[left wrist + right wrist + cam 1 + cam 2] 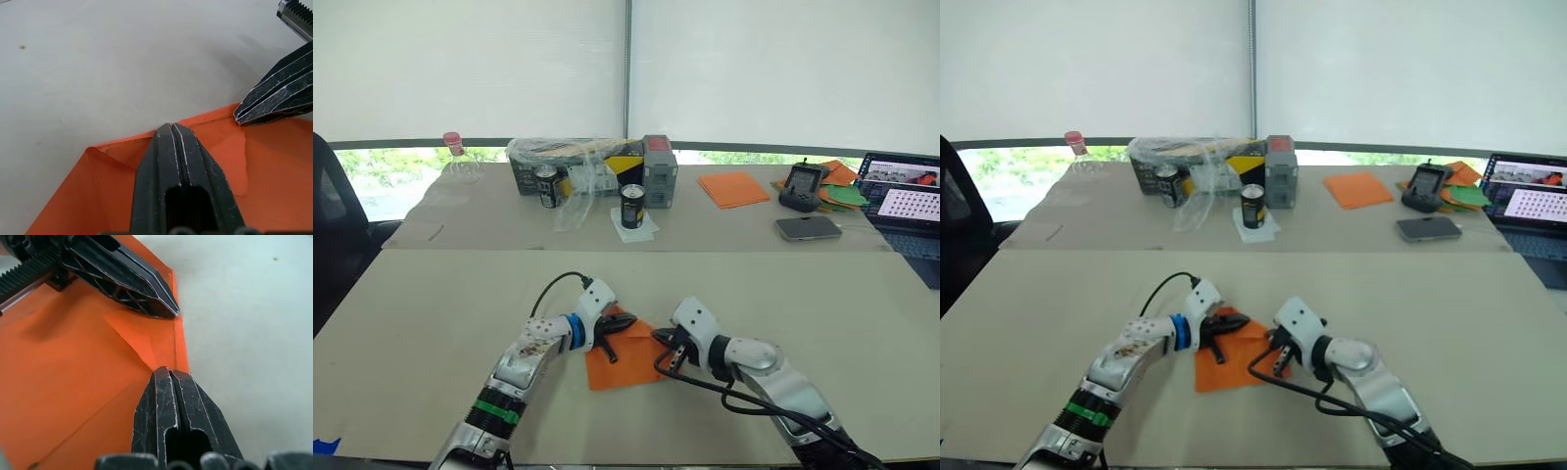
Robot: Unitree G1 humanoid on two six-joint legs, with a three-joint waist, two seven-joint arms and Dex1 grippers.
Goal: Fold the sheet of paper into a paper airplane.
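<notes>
Left wrist view puts us right over the sheet of paper [274,191], which lies flat on the near part of the table [431,323], between our two arms and well short of the clutter at the far edge. Our left gripper [171,128] has its two black fingers pressed together with nothing between them, the closed tip bearing down on the far edge of the sheet, where small corner flaps are already turned in. Our right gripper [168,372] has its fingers together too, empty, its tip planted on the same edge just beside the other. We judge that we hold both tips shut because a blunt closed point makes a better pressing tool than an open pair: one tip pins the layers while the other can run along the fold to set the crease. The sheet is far from being a pointed wedge, so we reckon the task is at an early stage. Well apart, a second orange sheet [733,188], two cans [632,207], a phone [808,227] and a laptop [906,201] sit at the far side
</notes>
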